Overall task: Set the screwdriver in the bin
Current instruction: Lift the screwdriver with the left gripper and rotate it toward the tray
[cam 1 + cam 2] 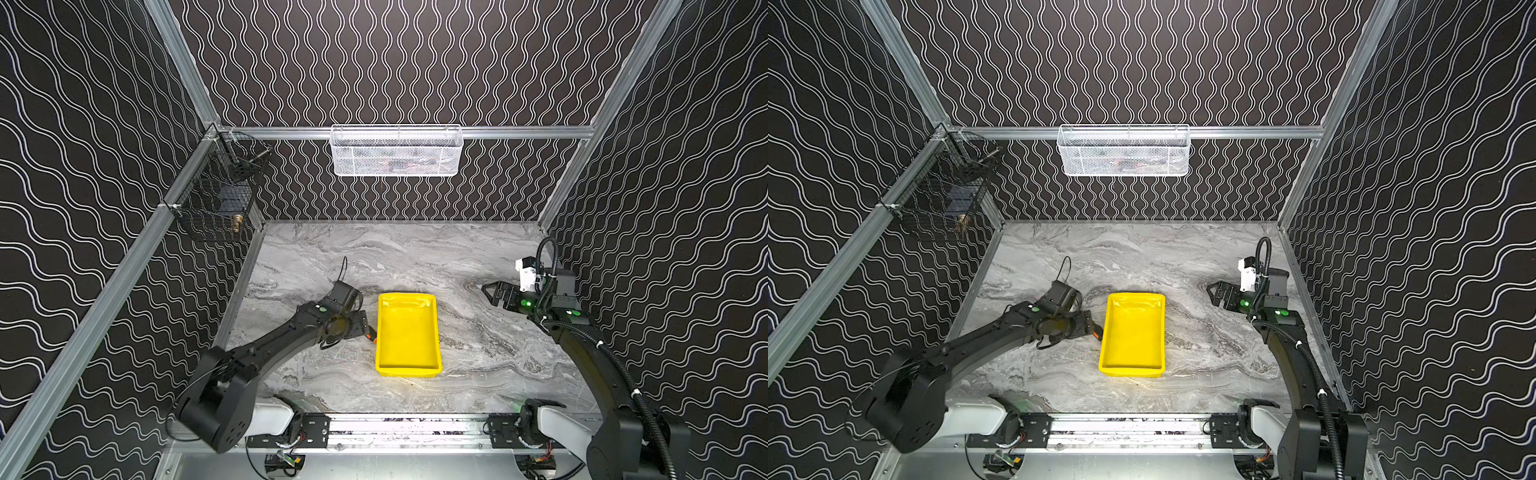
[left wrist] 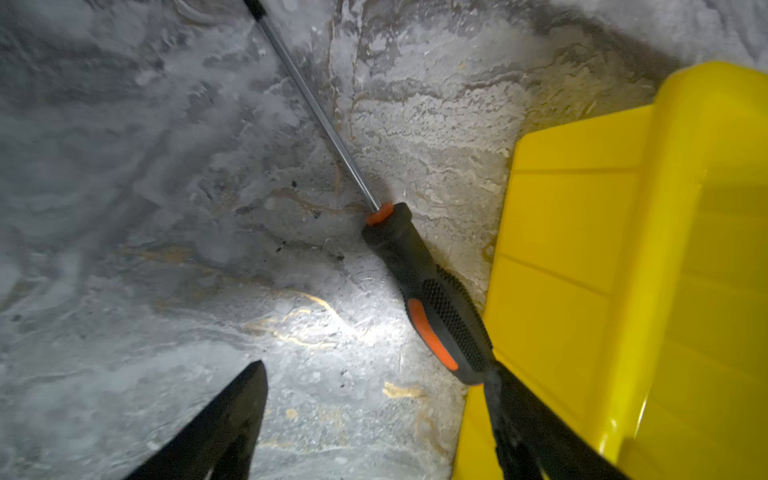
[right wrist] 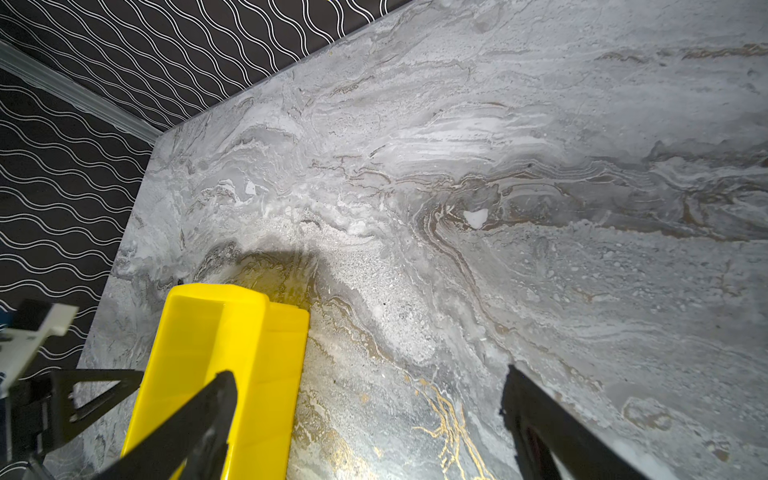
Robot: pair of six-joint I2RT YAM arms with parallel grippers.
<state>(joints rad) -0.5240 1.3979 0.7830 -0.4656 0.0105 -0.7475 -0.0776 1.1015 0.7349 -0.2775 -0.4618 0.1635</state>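
In both top views our left gripper (image 1: 358, 328) sits just beside the outer wall of the bin (image 1: 409, 345); only the orange end of the screwdriver (image 1: 371, 336) shows, shaft hidden under the wrist. In the left wrist view the jaws stand wide, holding nothing; the screwdriver (image 2: 432, 299) lies on the table (image 2: 166, 208) against the bin (image 2: 582, 249), so we should straddle the handle, close, then clear the rim. In the right wrist view our right gripper (image 3: 368, 372) gapes empty

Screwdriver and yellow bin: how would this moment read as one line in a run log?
screwdriver: on table, beside bin, not inside | left claw: open, by screwdriver handle | right claw: open, holding nothing
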